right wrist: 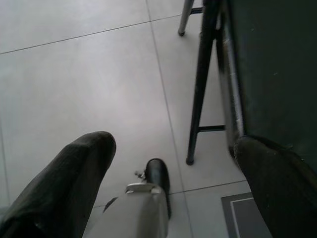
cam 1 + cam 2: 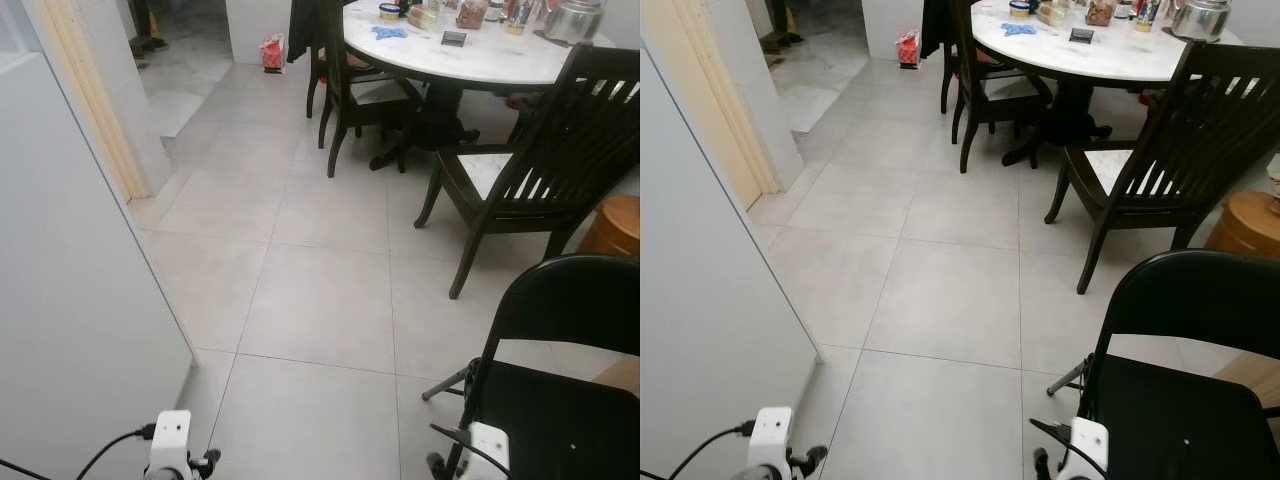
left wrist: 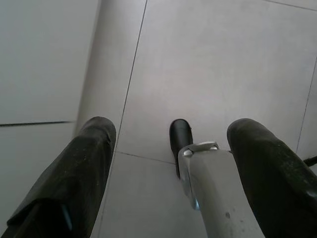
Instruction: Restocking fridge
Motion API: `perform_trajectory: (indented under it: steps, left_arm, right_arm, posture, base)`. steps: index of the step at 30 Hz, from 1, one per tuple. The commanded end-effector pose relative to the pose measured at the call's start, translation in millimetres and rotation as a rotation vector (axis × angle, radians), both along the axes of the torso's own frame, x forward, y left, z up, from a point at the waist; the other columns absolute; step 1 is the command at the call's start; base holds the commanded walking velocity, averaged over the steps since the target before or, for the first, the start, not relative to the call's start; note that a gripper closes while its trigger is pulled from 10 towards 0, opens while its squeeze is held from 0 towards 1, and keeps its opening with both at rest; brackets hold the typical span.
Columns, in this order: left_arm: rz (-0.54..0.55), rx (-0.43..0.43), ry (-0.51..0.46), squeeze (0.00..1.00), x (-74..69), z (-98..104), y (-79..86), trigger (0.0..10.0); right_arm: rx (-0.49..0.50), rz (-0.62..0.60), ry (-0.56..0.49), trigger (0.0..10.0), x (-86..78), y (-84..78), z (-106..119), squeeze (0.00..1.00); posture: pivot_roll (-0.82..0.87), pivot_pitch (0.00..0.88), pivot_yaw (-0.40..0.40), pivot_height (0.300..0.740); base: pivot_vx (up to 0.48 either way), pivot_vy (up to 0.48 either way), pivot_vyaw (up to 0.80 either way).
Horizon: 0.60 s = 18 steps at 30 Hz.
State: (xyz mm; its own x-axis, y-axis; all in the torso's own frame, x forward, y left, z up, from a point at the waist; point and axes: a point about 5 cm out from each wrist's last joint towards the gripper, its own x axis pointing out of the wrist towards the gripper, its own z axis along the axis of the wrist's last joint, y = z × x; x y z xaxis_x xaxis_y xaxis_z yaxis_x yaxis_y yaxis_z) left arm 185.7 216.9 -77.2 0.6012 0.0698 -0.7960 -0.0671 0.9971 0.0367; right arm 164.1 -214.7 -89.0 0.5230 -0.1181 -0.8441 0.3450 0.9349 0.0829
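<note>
The left gripper (image 3: pixel 168 148) hangs low over the grey floor tiles (image 2: pixel 320 300), fingers spread apart, holding nothing, beside the white fridge wall (image 2: pixel 70 300). The right gripper (image 1: pixel 173 148) hangs likewise, fingers apart, next to the black folding chair (image 2: pixel 570 380).

The tiled floor (image 2: pixel 320 300) is viewed downward from head height; both wrist views are aimed closely at it.

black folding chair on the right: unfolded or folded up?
Unfolded. The black folding chair stands on the tile floor with its seat flat and backrest upright; the right wrist view shows its legs planted on the floor.
</note>
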Motion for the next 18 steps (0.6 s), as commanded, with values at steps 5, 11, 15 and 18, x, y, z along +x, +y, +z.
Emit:
perform_trajectory:
  steps: [5, 11, 15, 18]
  left_arm:
    - [0.016, -0.001, 0.024, 0.0, -3.4, -2.2, -0.2, 10.0]
    - [0.017, -0.001, 0.023, 0.0, -3.5, -2.2, -0.2, 10.0]
    - [0.04, 0.015, 0.038, 0.0, -3.2, -2.1, 2.2, 10.0]
    - [0.033, 0.032, 0.062, 0.0, -5.6, -3.3, 3.4, 10.0]
  right_arm:
    - [-0.018, -0.004, 0.005, 10.0, 4.9, -5.6, 2.9, 0.0]
    - [-0.017, -0.004, 0.007, 10.0, 2.6, -6.7, 2.3, 0.0]
    - [-0.015, 0.063, 0.048, 10.0, -34.3, -18.1, -7.7, 0.0]
    - [-0.02, 0.072, 0.051, 10.0, -30.1, -16.4, -6.9, 0.0]
  posture:
    - [-0.04, 0.0, -0.007, 0.74]
    - [-0.04, 0.0, -0.007, 0.74]
    - [-0.03, 0.0, -0.016, 0.74]
    - [-0.03, 0.0, -0.017, 0.74]
  base:
    - [0.0, 0.0, 0.0]
    - [0.0, 0.0, 0.0]
    - [0.0, 0.0, 0.6]
    - [0.0, 0.0, 0.8]
